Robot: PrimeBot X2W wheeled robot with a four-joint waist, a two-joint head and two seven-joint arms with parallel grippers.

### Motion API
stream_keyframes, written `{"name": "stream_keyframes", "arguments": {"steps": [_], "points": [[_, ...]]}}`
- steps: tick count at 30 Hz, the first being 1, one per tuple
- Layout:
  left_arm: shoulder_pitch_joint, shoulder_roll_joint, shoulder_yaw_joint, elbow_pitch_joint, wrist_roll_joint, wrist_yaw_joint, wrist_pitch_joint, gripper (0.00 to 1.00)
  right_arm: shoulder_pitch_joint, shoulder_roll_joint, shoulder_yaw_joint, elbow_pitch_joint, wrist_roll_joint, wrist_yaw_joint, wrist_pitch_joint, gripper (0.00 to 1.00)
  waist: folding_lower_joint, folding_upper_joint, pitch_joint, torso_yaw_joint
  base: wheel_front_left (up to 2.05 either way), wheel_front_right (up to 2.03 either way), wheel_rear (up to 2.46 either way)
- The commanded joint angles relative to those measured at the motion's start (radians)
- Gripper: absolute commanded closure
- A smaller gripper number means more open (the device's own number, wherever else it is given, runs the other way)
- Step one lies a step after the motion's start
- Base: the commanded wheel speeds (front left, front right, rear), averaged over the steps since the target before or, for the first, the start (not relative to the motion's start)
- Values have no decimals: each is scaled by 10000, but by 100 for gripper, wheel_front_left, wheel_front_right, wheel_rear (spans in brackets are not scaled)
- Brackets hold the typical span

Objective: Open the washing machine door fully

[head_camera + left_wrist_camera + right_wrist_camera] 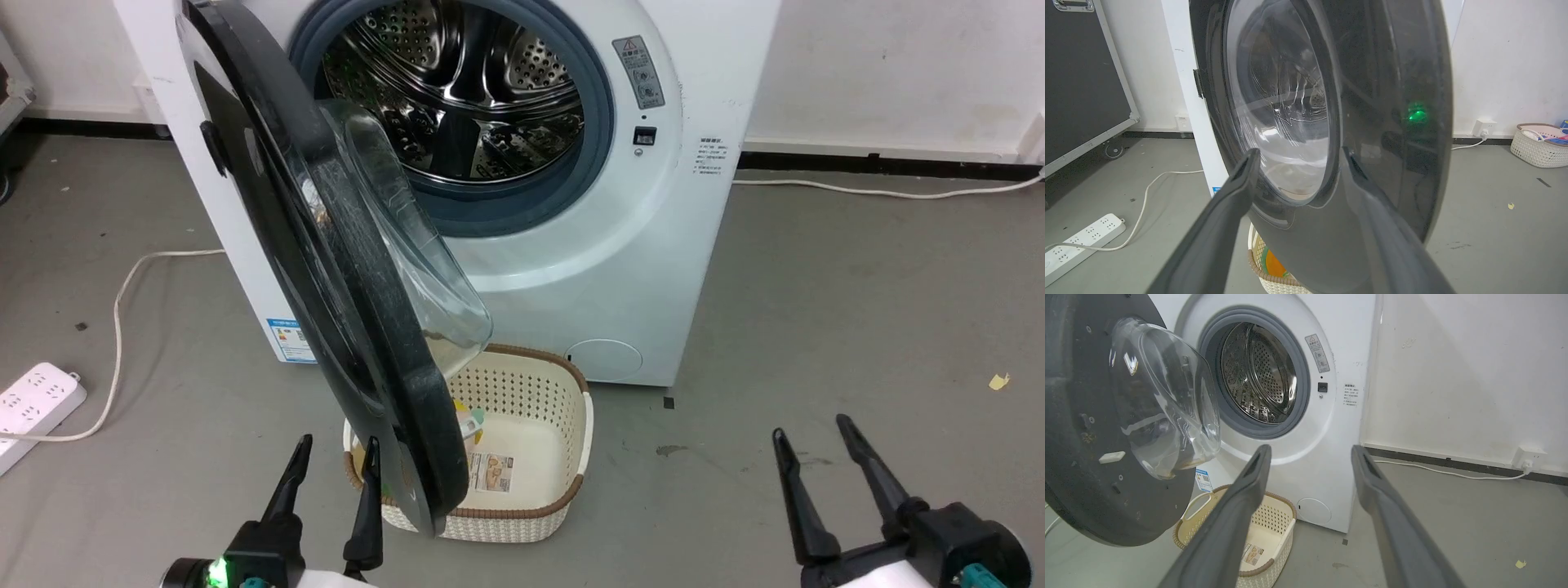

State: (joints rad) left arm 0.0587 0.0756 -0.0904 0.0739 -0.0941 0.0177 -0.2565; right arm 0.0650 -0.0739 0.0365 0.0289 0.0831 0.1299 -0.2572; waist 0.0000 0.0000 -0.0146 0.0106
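Black-rimmed door (359,327); cream perforated basket (531,408)

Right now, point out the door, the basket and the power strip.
Door (400,367): head view, on its black rim.
Basket (522,392): head view, on its perforated inner wall.
Power strip (37,396): head view, on its white top face.

The left gripper (340,445) sits low on the left, its two dark fingers parted and pointing up; the right gripper (812,429) sits low on the right, fingers equally parted, gripping nothing.
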Motion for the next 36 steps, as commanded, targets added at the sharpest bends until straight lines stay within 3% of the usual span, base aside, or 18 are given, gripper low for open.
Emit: {"name": "stream_keyframes", "arguments": {"steps": [1, 9, 10, 11, 12, 18, 23, 28, 36], "points": [[90, -12, -43, 30, 86, -4, -53, 0, 196, 75, 5, -59, -52, 8, -42, 0, 0, 0, 2, -7, 0, 0, 0], [48, -55, -117, 36, 201, 18, -53, 0, 163, 191, 8, -79, -54, 8, -44, 0, 0, 0, 29, -101, 0, 0, 0], [29, -57, -108, 37, 200, 8, -53, 10, 149, 197, 7, -75, -43, 8, -44, 0, 0, 0, 31, -109, 0, 0, 0], [6, -48, -112, 45, 206, -27, -53, 75, 131, 202, 8, -70, -30, 8, -44, 0, 0, 0, 32, -116, 0, 0, 0], [-15, -24, -132, 42, 241, -64, -53, 100, 113, 207, 10, -65, -12, 8, -44, 0, 0, 0, 33, -121, 0, 0, 0], [-120, -87, 85, -268, 104, 64, -53, 100, 55, 223, 1, -59, 93, 8, -44, 0, 0, 0, 46, -129, 0, 0, 0], [-418, -202, 778, -1570, -565, 574, -53, 100, 9, 230, 21, -72, 126, 8, -45, 0, 0, 0, 48, -126, 0, 0, 0], [-1111, -229, 1159, -2939, -682, 643, -53, 100, -46, 233, 49, -83, 127, 8, -45, 0, 0, 0, 50, -136, 0, 0, 0], [-2612, -174, 262, -4733, 132, 444, 81, 100, -40, 235, 203, 26, 255, 8, -45, 0, 0, 0, -19, -143, 0, 0, 0]]}}
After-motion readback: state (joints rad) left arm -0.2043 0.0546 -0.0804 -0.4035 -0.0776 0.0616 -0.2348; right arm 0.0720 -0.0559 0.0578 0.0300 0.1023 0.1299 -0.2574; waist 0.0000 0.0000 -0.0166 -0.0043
